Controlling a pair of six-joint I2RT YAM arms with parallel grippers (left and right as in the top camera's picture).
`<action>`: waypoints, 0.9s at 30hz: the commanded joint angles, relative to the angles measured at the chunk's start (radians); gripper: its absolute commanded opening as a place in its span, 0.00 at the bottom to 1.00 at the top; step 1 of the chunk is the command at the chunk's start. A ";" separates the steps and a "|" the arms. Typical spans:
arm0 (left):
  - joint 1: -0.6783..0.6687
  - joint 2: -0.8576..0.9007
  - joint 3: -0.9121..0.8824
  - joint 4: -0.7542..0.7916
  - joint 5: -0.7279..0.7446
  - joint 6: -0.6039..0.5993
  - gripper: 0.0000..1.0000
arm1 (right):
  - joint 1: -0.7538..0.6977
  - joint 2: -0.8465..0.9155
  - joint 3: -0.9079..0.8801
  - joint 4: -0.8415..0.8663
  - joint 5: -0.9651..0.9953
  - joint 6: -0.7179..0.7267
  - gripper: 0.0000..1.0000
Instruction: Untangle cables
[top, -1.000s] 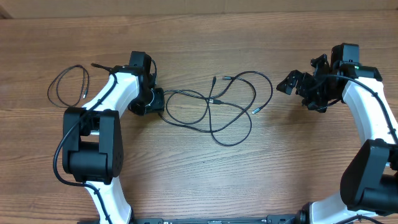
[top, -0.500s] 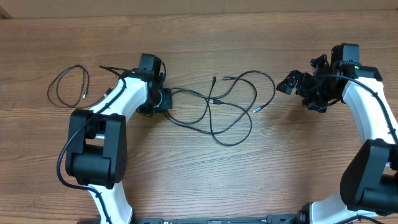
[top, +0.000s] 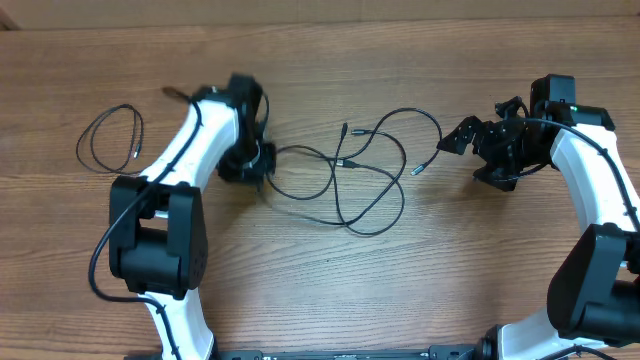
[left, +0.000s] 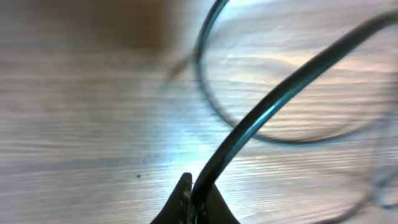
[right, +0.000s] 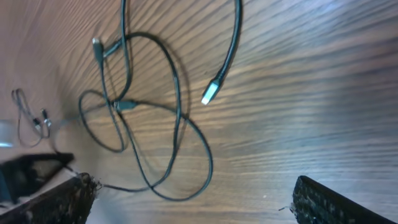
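Cables (top: 340, 160): thin black cords on wood table (top: 300, 290), one off at far left, rest bunched mid-table
lone loop (top: 110, 135): far left, lies by itself, well apart from the bunch, looks already freed
left gripper (top: 262, 163): at left edge of the bunch, jaws together, clamped on one strand; wrist view shows the cord pinched at the fingertips (left: 180, 202)
tangle (top: 360, 185): between the two grippers, loops cross at several spots, small plugs near the top, not separated yet
silver plug (top: 420, 168): loose end on right side of tangle, near right gripper
right gripper (top: 470, 158): just right of tangle, jaws wide apart, holds nothing
progress: roughly one cord out, main knot left; my read is the pinched strand needs drawing clear, with the other gripper free to take the plug end
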 joint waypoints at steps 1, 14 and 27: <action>-0.014 -0.060 0.182 -0.059 0.085 0.087 0.04 | 0.000 -0.025 0.006 -0.019 -0.030 -0.029 1.00; -0.014 -0.304 0.472 0.034 0.755 0.155 0.06 | 0.114 -0.025 -0.092 0.023 -0.031 -0.031 1.00; -0.014 -0.339 0.471 -0.013 0.873 0.228 0.07 | 0.285 -0.025 -0.130 0.176 -0.030 -0.031 1.00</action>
